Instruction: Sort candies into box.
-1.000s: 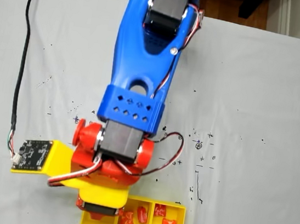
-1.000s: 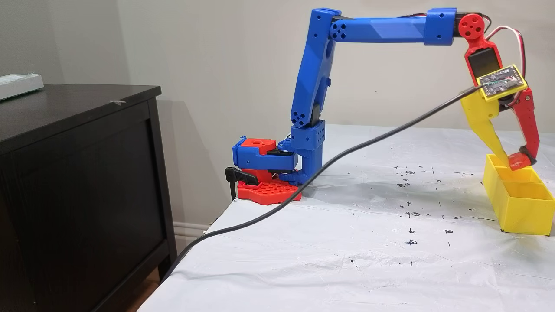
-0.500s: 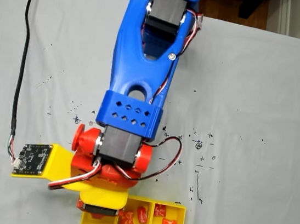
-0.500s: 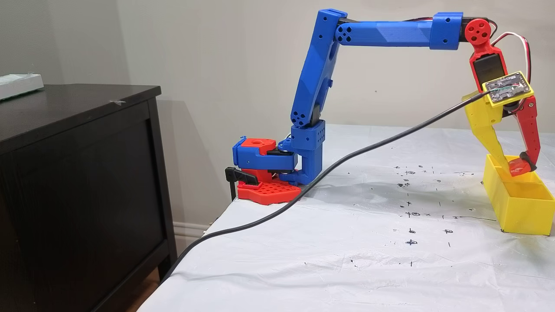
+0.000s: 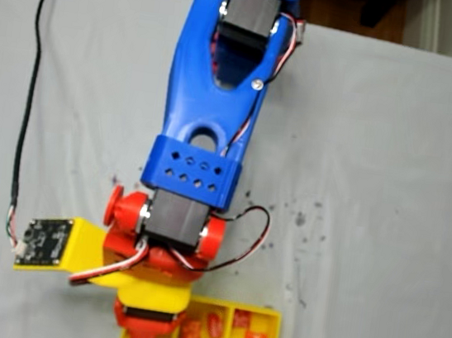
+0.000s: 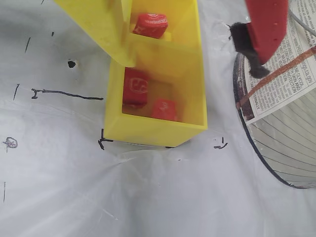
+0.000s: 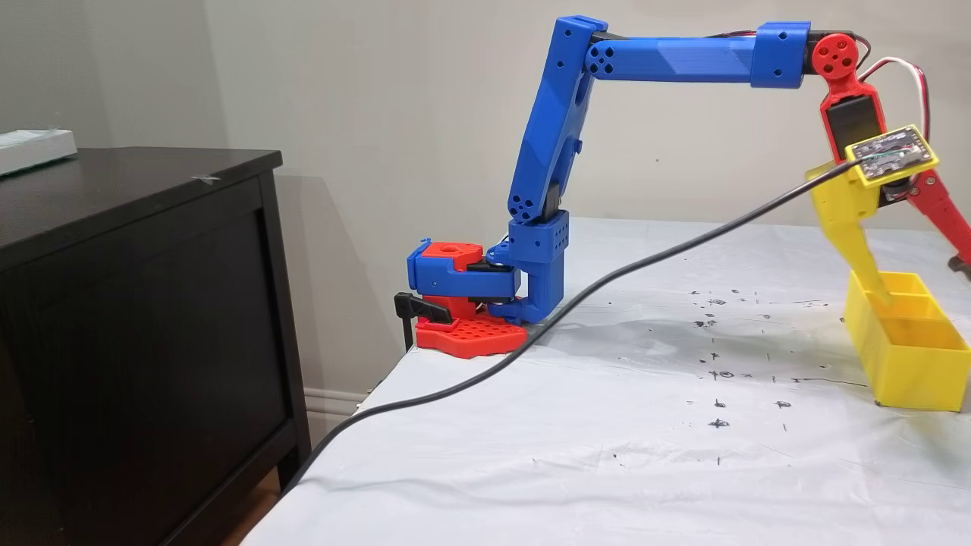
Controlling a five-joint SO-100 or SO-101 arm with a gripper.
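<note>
My bench, under a white sheet with black pen marks, carries the box at its far edge from my base, and just beside the box in the wrist view lies a round wire-mesh basket lined with newspaper. Candies lie in the box's compartments. My hand hangs spread wide over the box, empty, its yellow finger dipping into a compartment.

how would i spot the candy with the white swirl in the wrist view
Find the yellow box in the wrist view and look in its nearest compartment. The swirl candy leans against the left wall; its neighbour is plainer and more orange.
</note>
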